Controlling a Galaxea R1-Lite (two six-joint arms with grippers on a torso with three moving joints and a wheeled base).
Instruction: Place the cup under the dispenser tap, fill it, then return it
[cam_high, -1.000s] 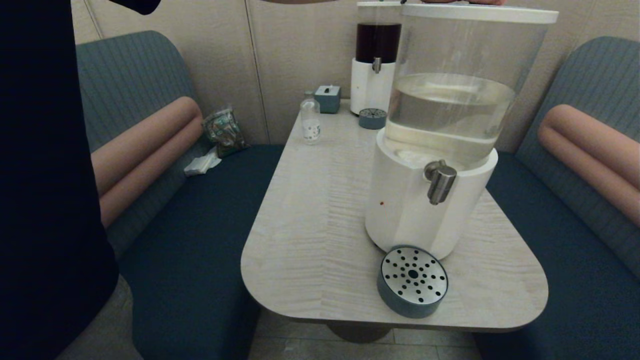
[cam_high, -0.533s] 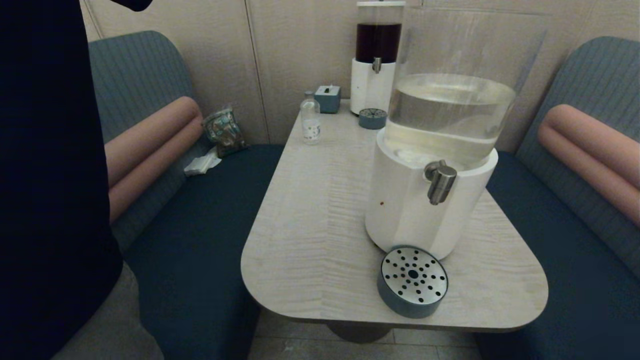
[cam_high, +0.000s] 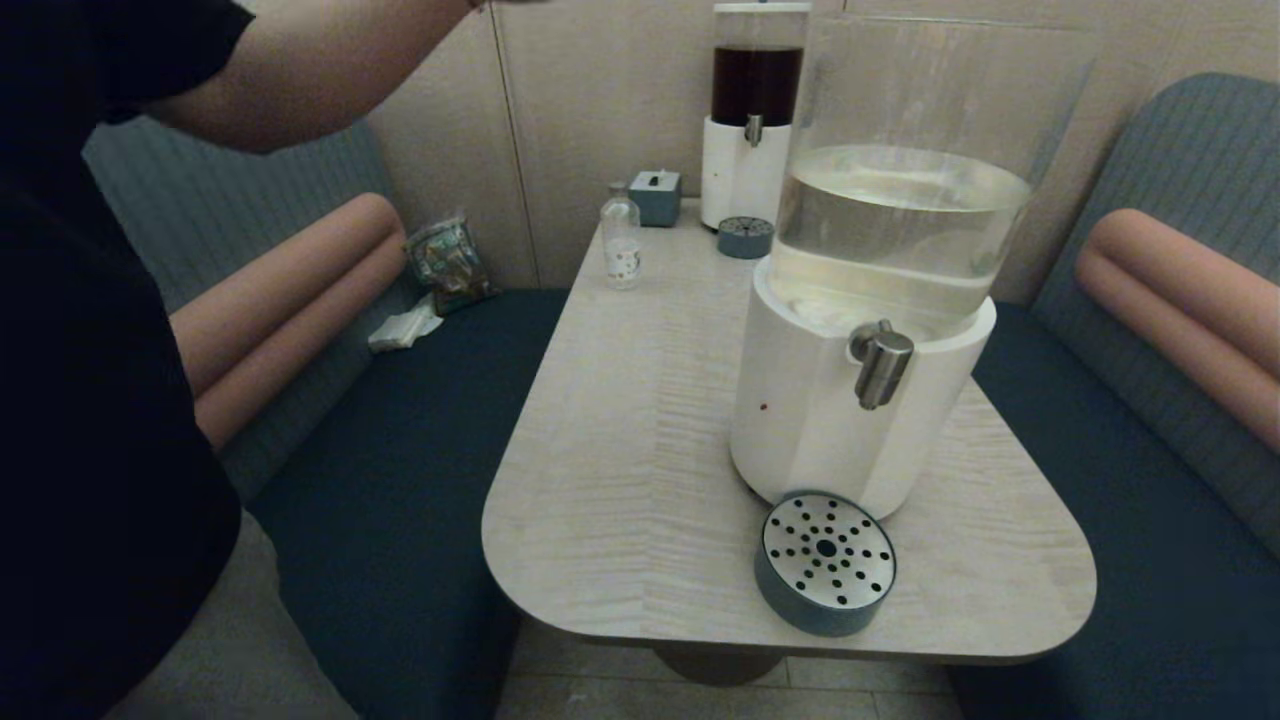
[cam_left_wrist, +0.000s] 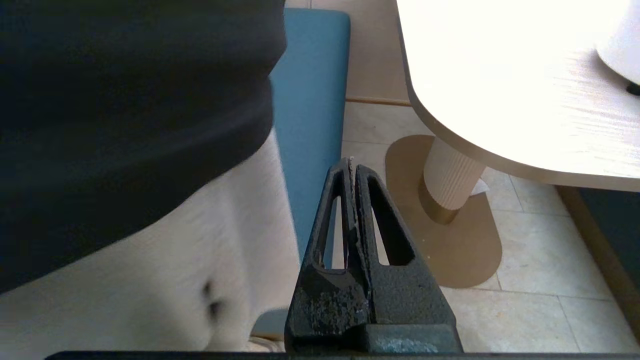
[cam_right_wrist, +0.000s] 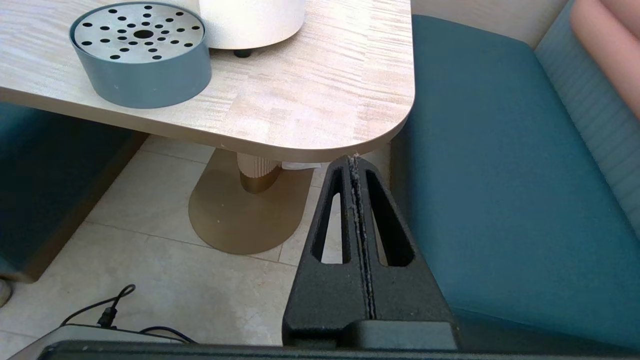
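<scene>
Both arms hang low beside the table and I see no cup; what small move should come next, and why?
Probably wait. No cup shows in any view, and a person leans in at the robot's left. The left gripper and right gripper hang shut below the table; the tray under the dispenser tap stands bare.

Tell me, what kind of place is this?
Probably a café or lounge booth. A pale wood-grain table with rounded corners stands between dark teal cushioned benches, and on it stands a big white-based clear-tank drink dispenser with a stubby steel tap.
</scene>
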